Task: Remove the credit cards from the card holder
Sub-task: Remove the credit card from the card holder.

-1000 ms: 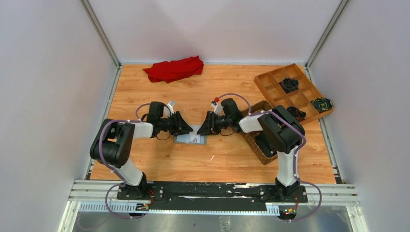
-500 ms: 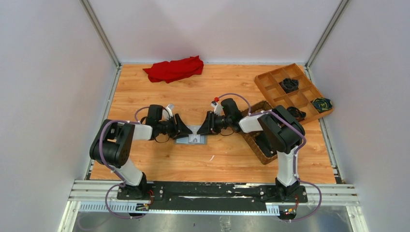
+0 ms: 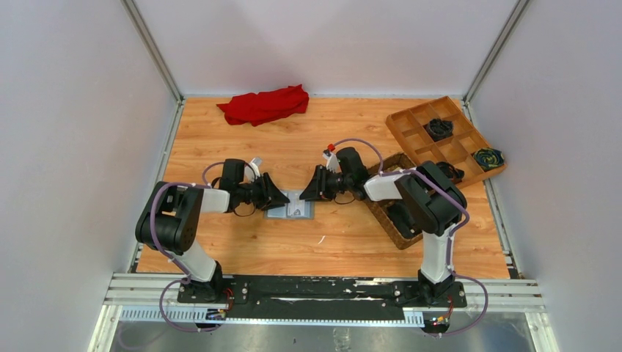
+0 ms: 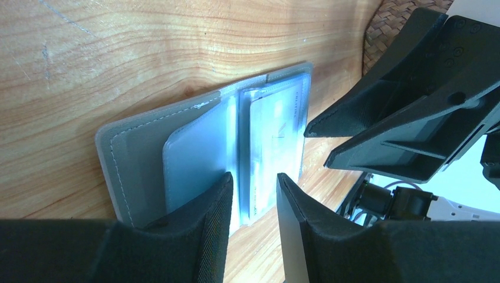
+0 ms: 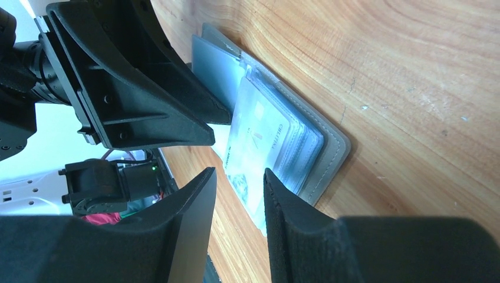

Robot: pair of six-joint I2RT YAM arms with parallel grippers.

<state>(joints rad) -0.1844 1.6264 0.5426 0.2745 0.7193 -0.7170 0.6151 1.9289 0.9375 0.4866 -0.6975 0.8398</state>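
On the wooden counter (image 3: pixel 330 242), between my grippers, the grey bifold card holder (image 3: pixel 290 210) lies opened flat. My left gripper (image 4: pixel 253 177) and right gripper (image 5: pixel 239 174) hang narrowly parted over its clear sleeves, pinching nothing. A pale rectangular card (image 5: pixel 259 147) shows through the plastic; I cannot make out any others.

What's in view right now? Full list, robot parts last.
card holder: 1, grey, lying open mid-table between the pincers
card: at least 1, pale, in the holder's clear sleeves; total unclear
cloth: 1, red, far edge
divided tray: 1, wooden, far right
dark items: a few, in tray compartments
basket: 1, brown woven, under right arm
table: 1, wood-grain
left pincer: black, fingers slightly apart over holder
right pincer: black, same, opposite side
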